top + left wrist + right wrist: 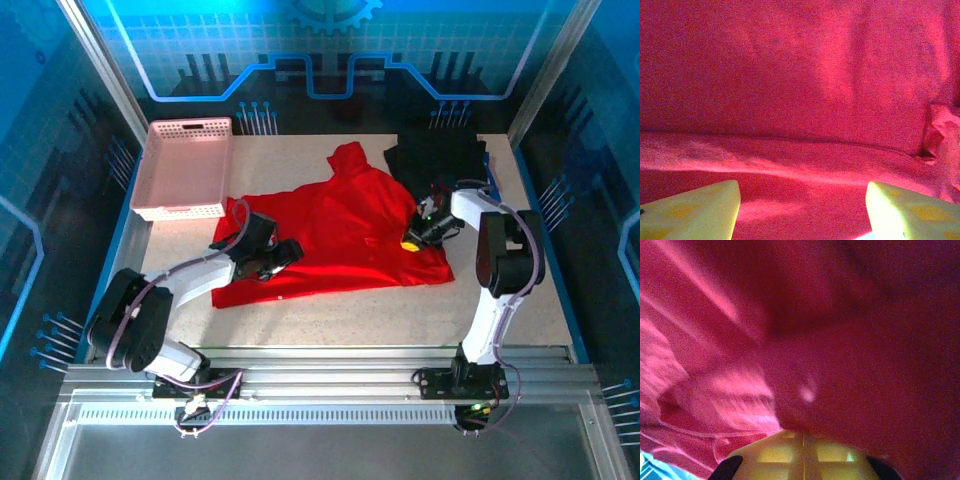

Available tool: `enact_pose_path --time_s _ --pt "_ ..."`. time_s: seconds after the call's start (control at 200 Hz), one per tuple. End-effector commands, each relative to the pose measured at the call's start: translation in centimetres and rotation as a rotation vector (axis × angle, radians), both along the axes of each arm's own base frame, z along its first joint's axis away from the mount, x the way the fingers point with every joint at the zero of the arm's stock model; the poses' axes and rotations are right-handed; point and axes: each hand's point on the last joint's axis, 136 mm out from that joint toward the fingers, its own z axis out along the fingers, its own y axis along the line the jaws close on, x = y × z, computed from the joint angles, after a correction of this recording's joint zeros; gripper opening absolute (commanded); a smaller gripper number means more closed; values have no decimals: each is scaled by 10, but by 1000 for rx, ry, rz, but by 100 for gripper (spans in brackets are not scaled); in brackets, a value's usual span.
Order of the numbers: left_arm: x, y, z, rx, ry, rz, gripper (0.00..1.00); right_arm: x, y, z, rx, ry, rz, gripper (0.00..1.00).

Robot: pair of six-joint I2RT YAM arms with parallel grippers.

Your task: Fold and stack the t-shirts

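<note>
The red t-shirt is spread at the middle of the bench, w/ the dark folded shirts lying just beside its far-right edge. The left claw is held open, low over the shirt's near-left part (fingers set apart, red cloth seen between them). The right claw is closed on a fold of red cloth at the shirt's right edge, near the dark pile.

No text, label, brand or number can be read on the red t-shirt, the pink basket or the bench.
</note>
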Motion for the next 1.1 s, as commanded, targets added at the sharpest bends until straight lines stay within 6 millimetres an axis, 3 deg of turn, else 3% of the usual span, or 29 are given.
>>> enact_pose_path --time_s 0.0,0.19,0.375,0.6,0.71,0.805,0.96,1.096 --pt "-11 2 -26 -9 73 35 68 27 -2 -4 13 -23 -30 8" --pt "-27 13 -52 40 143 53 67 58 -5 -5 20 -56 -57 12" --pt "-35 19 -59 73 151 38 67 100 5 34 75 -228 -35 33" --pt "-36 19 -61 87 152 17 67 125 6 60 83 -326 -9 40" --pt "-29 16 -50 72 121 10 67 111 5 82 63 -364 8 46" --pt "-23 13 -36 57 88 14 68 82 0 87 20 -307 27 48" --pt "-19 24 -16 94 72 68 71 29 -14 62 -54 -194 24 49" --pt "-25 56 -23 154 170 180 71 -6 -21 19 -47 -82 -37 46"
